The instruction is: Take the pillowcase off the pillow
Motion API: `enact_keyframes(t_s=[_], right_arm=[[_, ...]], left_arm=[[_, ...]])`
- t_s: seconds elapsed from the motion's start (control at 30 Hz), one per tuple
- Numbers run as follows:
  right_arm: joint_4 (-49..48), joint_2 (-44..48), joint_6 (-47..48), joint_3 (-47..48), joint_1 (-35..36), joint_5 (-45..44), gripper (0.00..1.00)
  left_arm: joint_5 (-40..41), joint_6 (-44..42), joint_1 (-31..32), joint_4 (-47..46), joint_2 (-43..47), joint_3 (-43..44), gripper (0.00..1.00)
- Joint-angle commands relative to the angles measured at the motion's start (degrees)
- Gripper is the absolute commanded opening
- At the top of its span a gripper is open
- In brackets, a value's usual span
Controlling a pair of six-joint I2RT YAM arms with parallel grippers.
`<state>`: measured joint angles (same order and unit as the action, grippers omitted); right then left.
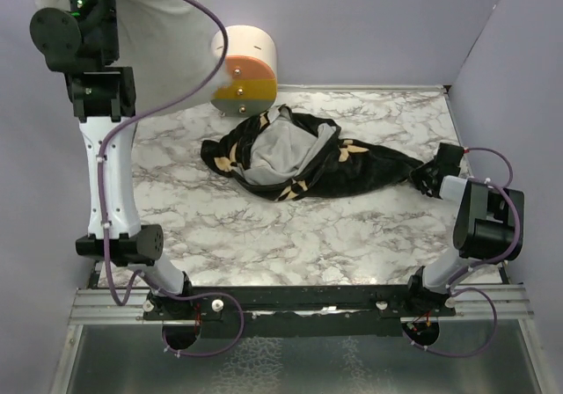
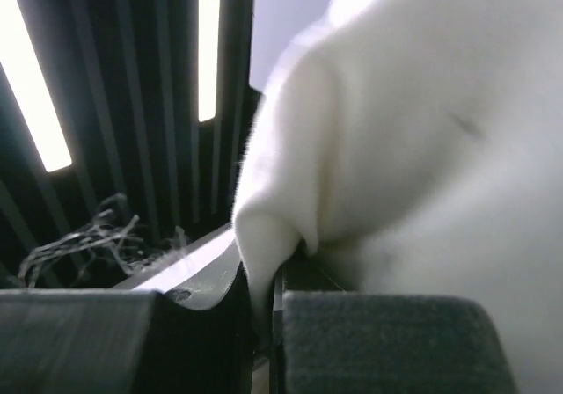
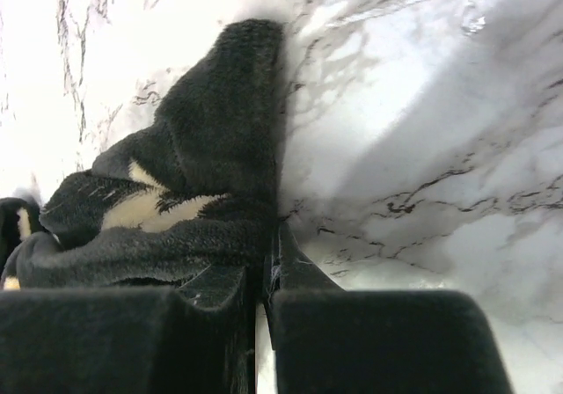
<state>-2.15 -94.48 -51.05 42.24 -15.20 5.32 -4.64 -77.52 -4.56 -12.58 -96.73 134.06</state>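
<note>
The black pillowcase point(image 1: 352, 170) with tan motifs lies crumpled and flat on the marble table, its grey inside showing at the left. My right gripper point(image 1: 431, 176) is shut on its right end, and the black fabric point(image 3: 211, 156) bunches at the closed jaws of that gripper point(image 3: 268, 253) in the right wrist view. The white pillow point(image 1: 163, 51) hangs at the top left, out of the case, behind my raised left arm. My left gripper point(image 2: 264, 306) is shut on a fold of the white pillow point(image 2: 413, 148).
A cream-and-orange cylinder point(image 1: 246, 70) lies on its side at the back of the table, just behind the pillowcase's left end. Grey walls close in the table point(image 1: 264, 236) at the back and right.
</note>
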Motion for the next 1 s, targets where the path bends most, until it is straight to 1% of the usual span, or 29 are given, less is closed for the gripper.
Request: enact_keyframes(t_s=[0.0,0.07,0.13,0.27,0.3,0.37,0.43,0.57,0.63,0.7,0.77,0.83,0.9,0.97], right_arm=[[0.00,3.56,4.44,3.10,4.17,-4.75,0.01],[-0.08,5.78,4.96,4.57,6.07,-6.31,0.01],[0.65,7.58,5.19,6.69,7.02,-7.03,0.01],[0.79,10.25,7.93,11.08,7.20,-5.74,0.01],[0.95,10.24,8.77,12.23,7.20,-4.70,0.03],[2.09,9.43,10.28,14.95,7.28,-1.77,0.14],[3.04,9.10,11.45,16.46,7.86,-0.38,0.30],[2.08,11.06,13.88,15.34,10.07,-1.92,0.62],[1.73,11.79,14.39,14.15,10.36,-1.91,0.72],[1.73,12.50,14.81,12.98,10.41,-1.89,0.75],[0.92,13.73,15.05,10.83,10.53,-2.29,0.75],[0.10,15.19,15.06,9.00,10.62,-2.90,0.76],[-0.16,16.91,15.38,7.89,10.79,-3.91,0.76],[-0.66,18.13,16.04,6.79,10.89,-4.93,0.76]], left_arm=[[3.09,2.53,8.76,-10.67,10.23,-5.13,0.00],[2.90,3.89,13.18,-9.92,11.93,-7.19,0.00],[3.41,5.68,17.24,-8.26,12.82,-7.49,0.00],[5.92,8.90,22.04,-5.46,13.27,-7.28,0.00],[6.74,10.63,22.99,-4.23,13.35,-7.01,0.00],[8.16,14.91,24.74,-1.35,13.64,-6.58,0.00],[8.83,20.09,26.05,1.83,14.66,-7.41,0.00],[8.77,32.64,27.75,9.24,17.46,-11.63,0.00],[8.34,39.58,28.37,11.39,18.45,-13.36,0.00],[7.90,46.08,28.91,14.59,18.32,-12.91,0.00],[9.87,53.38,29.32,18.54,17.28,-11.55,0.00],[12.52,58.88,29.49,23.00,16.67,-12.68,0.00],[16.46,63.84,29.51,26.42,17.31,-17.40,0.00],[20.28,67.79,29.52,28.86,19.10,-24.35,0.00]])
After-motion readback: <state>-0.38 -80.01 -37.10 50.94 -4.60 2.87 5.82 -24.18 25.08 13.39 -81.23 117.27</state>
